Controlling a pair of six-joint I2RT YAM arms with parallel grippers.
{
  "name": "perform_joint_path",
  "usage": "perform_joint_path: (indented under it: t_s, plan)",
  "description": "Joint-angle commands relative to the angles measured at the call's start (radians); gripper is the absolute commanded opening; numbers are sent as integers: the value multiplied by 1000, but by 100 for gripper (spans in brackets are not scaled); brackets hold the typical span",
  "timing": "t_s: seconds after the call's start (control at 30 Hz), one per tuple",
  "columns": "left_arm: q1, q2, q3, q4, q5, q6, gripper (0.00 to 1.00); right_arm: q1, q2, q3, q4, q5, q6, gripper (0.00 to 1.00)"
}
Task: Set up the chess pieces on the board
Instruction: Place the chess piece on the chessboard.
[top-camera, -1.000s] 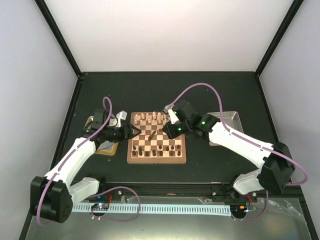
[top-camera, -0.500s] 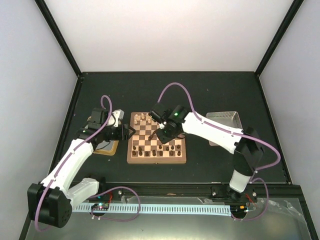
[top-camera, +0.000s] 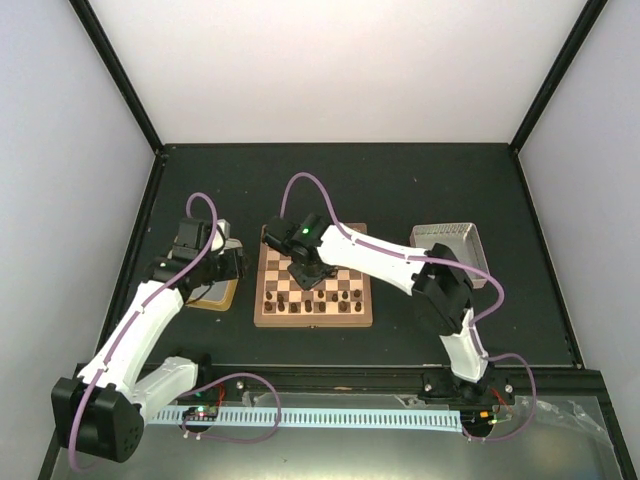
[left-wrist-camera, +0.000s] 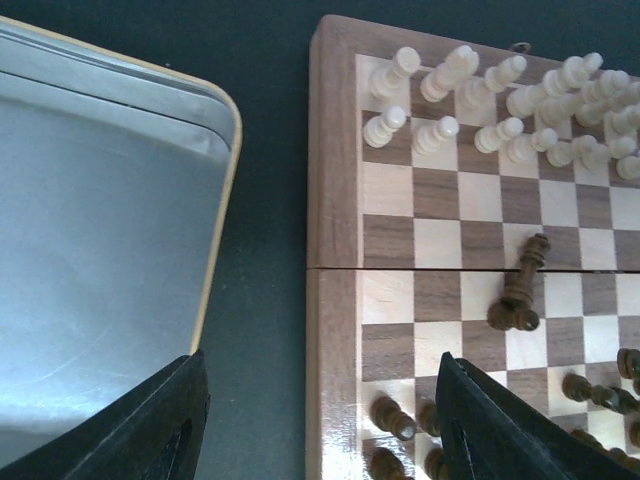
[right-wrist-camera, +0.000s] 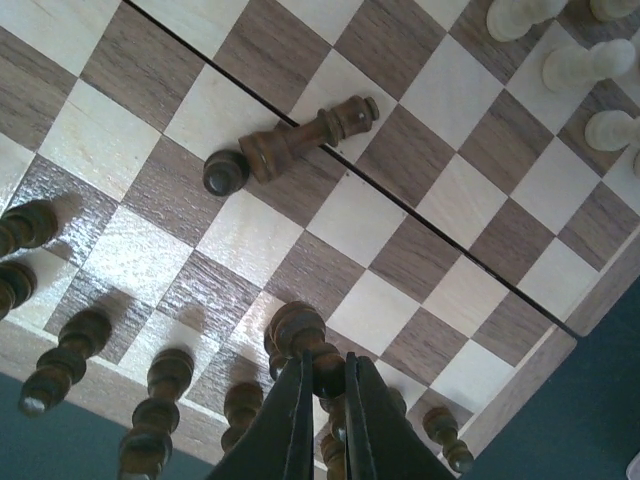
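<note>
Board (left-wrist-camera: 332, 150) carries cream and dark chess pieces (left-wrist-camera: 385, 125), gold-rimmed tray (left-wrist-camera: 100, 250) beside it.

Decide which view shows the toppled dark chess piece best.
Right wrist: the toppled dark piece lies close and whole across the board's seam. Left wrist shows it smaller, farther off. In the top view it is too small to make out.

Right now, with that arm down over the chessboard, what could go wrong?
The closed right fingers sit low among the crowded dark pieces, so pulling away might topple neighbours. One fallen dark piece lies on its side near the middle of the board. Being round, it might roll or get swept along by the arm.
</note>
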Motion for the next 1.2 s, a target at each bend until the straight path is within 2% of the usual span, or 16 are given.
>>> perform_joint_path:
  t_s: [0.0, 0.33, 0.7, 1.07, 1.17]
  plan:
    - [13, -17, 38, -34, -61, -17, 64, 5, 45, 83, -86, 64, 28, 1]
    - [12, -12, 32, -27, -39, -11, 65, 5, 111, 158, -193, 108, 88, 1]
    - [27, -33, 55, -81, -197, -49, 63, 42, 164, 208, -187, 90, 68, 1]
    - [33, -41, 56, -90, -216, -56, 62, 66, 243, 241, -178, 84, 53, 2]
    - [33, -45, 58, -90, -221, -56, 62, 66, 255, 245, -178, 101, 55, 6]
